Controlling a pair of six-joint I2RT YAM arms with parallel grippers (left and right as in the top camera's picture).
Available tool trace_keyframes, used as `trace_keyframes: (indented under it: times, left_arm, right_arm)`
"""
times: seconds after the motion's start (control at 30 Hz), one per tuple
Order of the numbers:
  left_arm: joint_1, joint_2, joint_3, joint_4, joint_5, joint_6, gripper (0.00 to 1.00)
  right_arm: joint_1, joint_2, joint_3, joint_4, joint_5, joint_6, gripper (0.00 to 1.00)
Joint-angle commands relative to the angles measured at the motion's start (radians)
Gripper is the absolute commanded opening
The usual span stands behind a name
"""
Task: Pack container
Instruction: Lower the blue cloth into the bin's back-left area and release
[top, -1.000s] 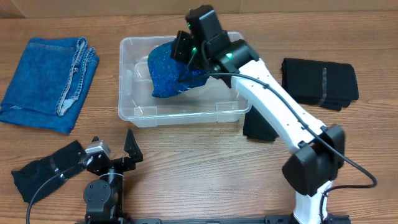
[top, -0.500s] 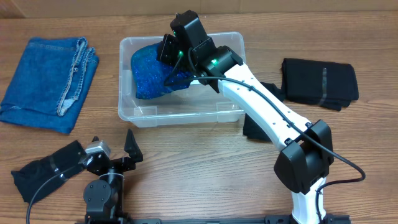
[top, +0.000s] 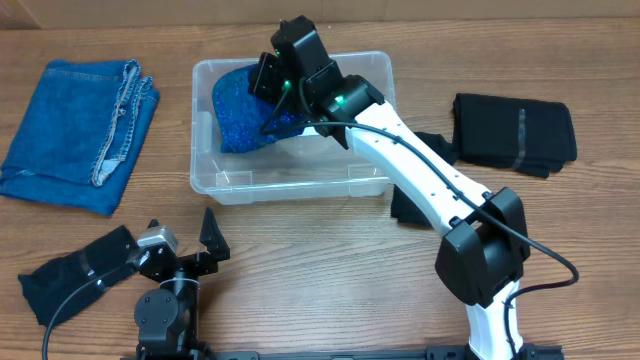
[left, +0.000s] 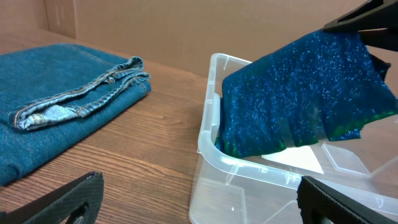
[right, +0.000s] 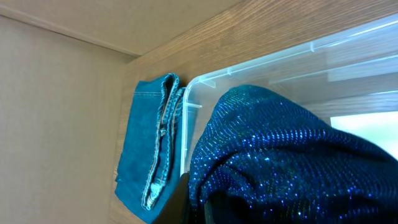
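Right claw (top: 274, 88), seemingly clamped on the sparkly blue cloth (top: 238, 122), hangs it over the bin (top: 290, 186); placing is underway, so next lower it and let go inside.

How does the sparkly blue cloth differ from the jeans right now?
The sparkly cloth hangs bunched from the right gripper over the container; the jeans lie folded flat on the table, left of the container, with no gripper on them. The cloth is deep blue and glittery; the jeans are paler, matte denim with visible seams. Both are blue fabric.
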Motion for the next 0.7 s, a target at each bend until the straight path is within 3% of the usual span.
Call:
trace_keyframes:
  times: [0.0,0.43,0.53,0.67]
  left_arm:
    - [0.006,-0.01,-0.003,0.003,-0.016,0.012,1.0]
    - [0.006,-0.01,-0.003,0.003,-0.016,0.012,1.0]
    - [0.006,-0.01,-0.003,0.003,-0.016,0.012,1.0]
    - [0.006,-0.01,-0.003,0.003,-0.016,0.012,1.0]
  right_arm:
    - [0.012,-0.004,0.023,0.022,0.012,0.001,0.04]
    - [0.019,0.065,0.018,0.023,0.02,0.0,0.05]
    - [0.018,0.065,0.018,-0.006,0.054,-0.019,0.28]
    - [0.016,0.065,0.018,-0.023,0.084,-0.065,0.39]
